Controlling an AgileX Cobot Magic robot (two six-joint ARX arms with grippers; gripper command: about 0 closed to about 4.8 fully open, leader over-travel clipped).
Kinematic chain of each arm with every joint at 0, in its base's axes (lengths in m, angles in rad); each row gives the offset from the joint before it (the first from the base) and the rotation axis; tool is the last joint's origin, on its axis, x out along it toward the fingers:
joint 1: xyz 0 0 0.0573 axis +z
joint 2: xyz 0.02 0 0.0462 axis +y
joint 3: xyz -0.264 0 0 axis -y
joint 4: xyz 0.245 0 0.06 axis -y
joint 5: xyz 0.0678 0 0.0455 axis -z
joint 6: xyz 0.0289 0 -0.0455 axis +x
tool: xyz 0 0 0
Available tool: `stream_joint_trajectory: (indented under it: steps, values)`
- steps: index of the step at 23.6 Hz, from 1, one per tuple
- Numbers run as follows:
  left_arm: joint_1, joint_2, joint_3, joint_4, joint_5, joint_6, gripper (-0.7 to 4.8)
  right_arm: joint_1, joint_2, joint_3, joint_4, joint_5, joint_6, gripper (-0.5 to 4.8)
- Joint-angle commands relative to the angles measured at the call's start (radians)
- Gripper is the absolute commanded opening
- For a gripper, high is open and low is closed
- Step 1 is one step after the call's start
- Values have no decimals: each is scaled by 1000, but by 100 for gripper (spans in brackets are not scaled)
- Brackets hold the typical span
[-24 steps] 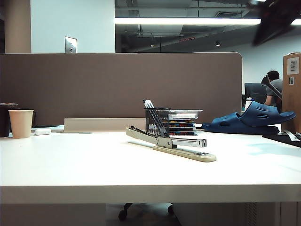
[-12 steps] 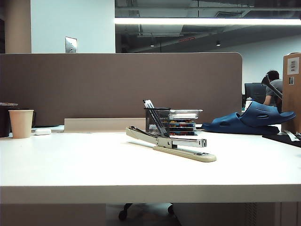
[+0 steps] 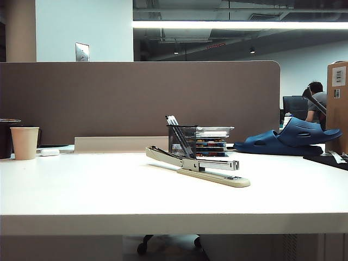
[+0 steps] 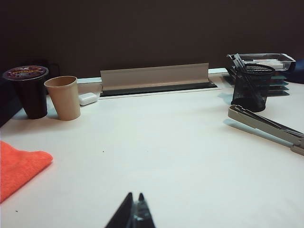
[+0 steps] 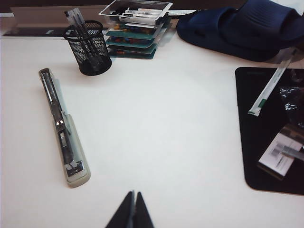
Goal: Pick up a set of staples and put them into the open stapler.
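Long beige metal-magazine stapler point(image 5: 61, 137) being left open on white worktop point(image 5: 161, 142); silver staple bar unseen, likely being sought next; left end effector point(image 4: 134, 209) and right end effector point(image 5: 130, 209) being held together, empty.

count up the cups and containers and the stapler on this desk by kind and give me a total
Paper or coffee cups: 2, a beige paper cup and a dark lidded cup
Black mesh pen cups: 1
Clear plastic trays: 1
Beige long-reach staplers: 1
Total: 5
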Motion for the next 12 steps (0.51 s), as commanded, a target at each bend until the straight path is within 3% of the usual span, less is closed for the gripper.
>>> stream_joint_trajectory:
  steps: [1,12]
  values:
    - [1,1,1,19,29,-3,-6,50,-56,-54,16,4,21,-6]
    - [0,-10,1,20,29,-3,-6,85,-400,-352,188,84,56,-6]
